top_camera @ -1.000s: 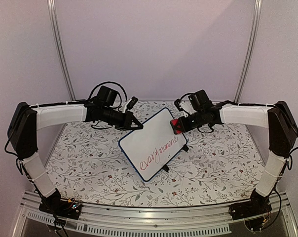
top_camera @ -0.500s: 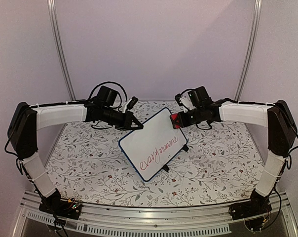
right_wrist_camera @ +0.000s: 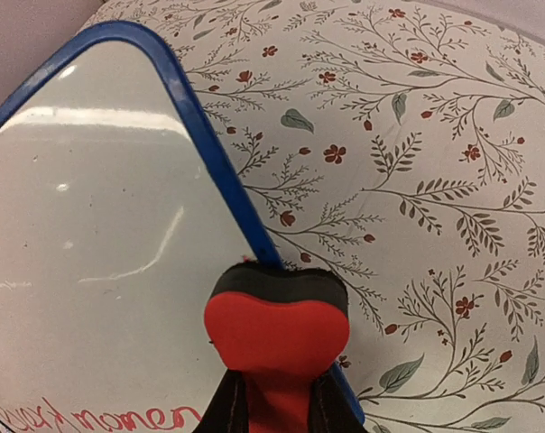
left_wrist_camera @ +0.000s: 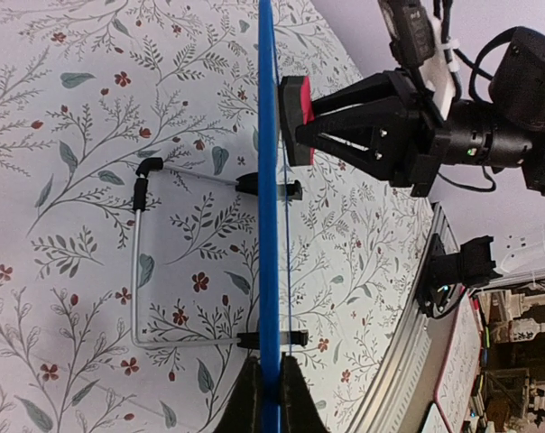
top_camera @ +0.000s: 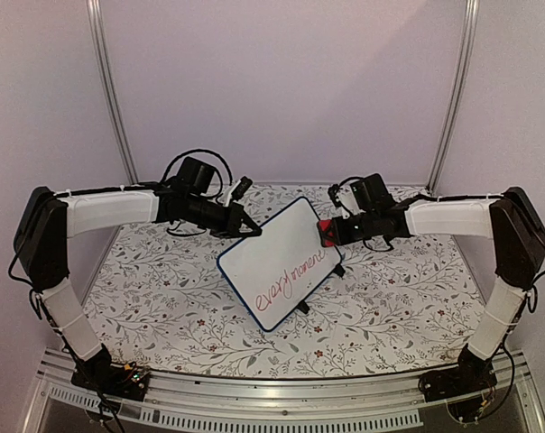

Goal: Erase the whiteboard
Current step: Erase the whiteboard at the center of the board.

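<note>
Two arms meet over the whiteboard (top_camera: 280, 263), which stands tilted on its wire stand (left_wrist_camera: 137, 262) at the middle of the flowered tablecloth (top_camera: 164, 302), between my two hands. My left gripper (left_wrist_camera: 270, 401) is clamped on the board's thin blue frame, one finger on each face, at the far left edge as seen from above. My right gripper (top_camera: 330, 233) is closed around a red eraser (right_wrist_camera: 277, 327), held at the board's far right edge, over the blue frame near the rounded corner; whether the pad presses the surface or hangs just off it I cannot tell. Red handwriting (top_camera: 286, 280) runs along the near right part of the white face.
</note>
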Robot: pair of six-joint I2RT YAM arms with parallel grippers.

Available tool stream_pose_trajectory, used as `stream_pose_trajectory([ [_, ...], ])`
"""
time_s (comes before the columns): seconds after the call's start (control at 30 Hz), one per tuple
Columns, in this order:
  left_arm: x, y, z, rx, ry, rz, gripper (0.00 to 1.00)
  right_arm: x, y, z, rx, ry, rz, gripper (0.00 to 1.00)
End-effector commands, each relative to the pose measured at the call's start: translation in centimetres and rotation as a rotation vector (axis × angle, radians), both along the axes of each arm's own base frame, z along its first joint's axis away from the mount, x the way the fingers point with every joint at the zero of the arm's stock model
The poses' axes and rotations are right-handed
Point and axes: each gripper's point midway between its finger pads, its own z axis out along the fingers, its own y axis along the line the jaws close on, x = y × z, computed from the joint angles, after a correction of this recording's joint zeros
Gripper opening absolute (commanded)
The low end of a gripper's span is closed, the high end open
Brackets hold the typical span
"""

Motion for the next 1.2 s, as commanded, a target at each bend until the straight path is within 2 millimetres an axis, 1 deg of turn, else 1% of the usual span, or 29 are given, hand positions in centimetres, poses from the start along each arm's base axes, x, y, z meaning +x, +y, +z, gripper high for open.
stream_pose_trajectory([
  [0.0, -2.5, -1.6, 1.8, -0.055, -0.028, -0.128, 0.0, -2.3, -2.4, -4.3, -0.073, 0.116, -0.046, 0.03],
  [0.33, -2.5, -1.6, 1.9, -0.055, -0.029, -0.129, 0.0, -5.6, -3.8, -6.8, -0.076, 0.195, -0.038, 0.03],
  [0.47, -2.5, -1.6, 1.8, -0.055, -0.025, -0.13, 0.0, -5.9, -3.6, -6.4, -0.063, 0.187, -0.022, 0.03],
  [0.53, -2.5, -1.7, 1.7, -0.054, -0.024, -0.129, 0.0, -5.4, -3.5, -5.8, -0.06, 0.169, -0.026, 0.03],
  [0.63, -2.5, -1.6, 1.6, -0.052, -0.024, -0.127, 0.0, -4.1, -3.2, -4.6, -0.06, 0.131, -0.043, 0.03],
  [0.73, -2.4, -1.7, 1.5, -0.05, -0.022, -0.126, 0.0, -2.3, -2.8, -3.1, -0.068, 0.089, -0.066, 0.03],
  [0.83, -2.5, -1.6, 1.6, -0.051, -0.024, -0.127, 0.0, -0.8, -2.1, -2.0, -0.07, 0.064, -0.068, 0.03],
  [0.97, -2.5, -1.7, 1.7, -0.053, -0.026, -0.129, 0.0, 1.0, -1.0, -1.1, -0.074, 0.043, -0.057, 0.03],
  [1.03, -2.5, -1.7, 1.7, -0.054, -0.026, -0.13, 0.0, 1.9, -0.6, -0.9, -0.076, 0.038, -0.056, 0.03],
  [1.17, -2.6, -1.7, 1.9, -0.056, -0.03, -0.132, 0.0, 3.4, 0.2, 0.2, -0.073, 0.011, -0.058, 0.04],
])
